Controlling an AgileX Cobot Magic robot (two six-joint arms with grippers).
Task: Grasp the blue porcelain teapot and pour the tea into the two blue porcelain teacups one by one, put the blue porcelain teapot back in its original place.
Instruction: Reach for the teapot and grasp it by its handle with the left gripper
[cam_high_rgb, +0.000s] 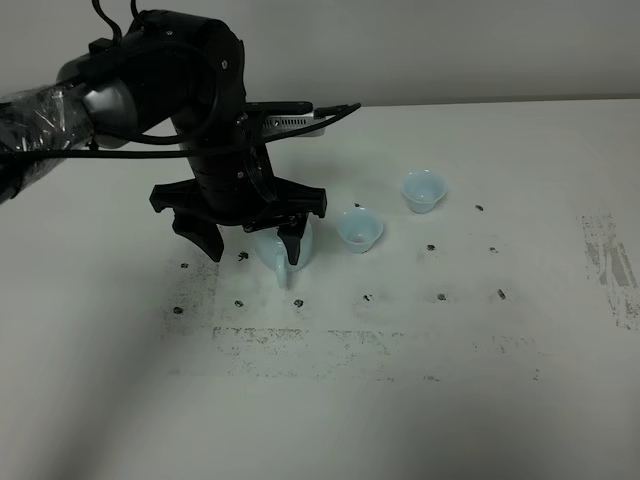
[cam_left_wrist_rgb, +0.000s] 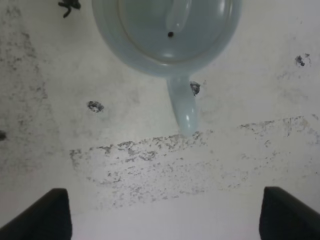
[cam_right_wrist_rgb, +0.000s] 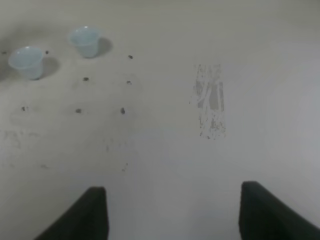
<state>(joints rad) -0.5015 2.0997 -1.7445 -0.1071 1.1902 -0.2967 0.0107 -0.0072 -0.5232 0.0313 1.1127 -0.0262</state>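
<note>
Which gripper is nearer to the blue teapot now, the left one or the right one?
Left. The left gripper hangs open over the teapot. The right gripper, also open, is away from it: its wrist view shows the two teacups but no teapot.

We see a smooth, glossy glaze on the teapot (cam_left_wrist_rgb: 150, 47); the nearer cup (cam_high_rgb: 360, 229) and the farther cup (cam_high_rgb: 423, 190) look like the same smooth ceramic. The table (cam_high_rgb: 420, 410) is matt white, scuffed with rough dark patches. The left gripper (cam_high_rgb: 252, 243) looks like matt black plastic, and crinkled clear film (cam_high_rgb: 35, 115) wraps its arm (cam_high_rgb: 200, 70).
</note>
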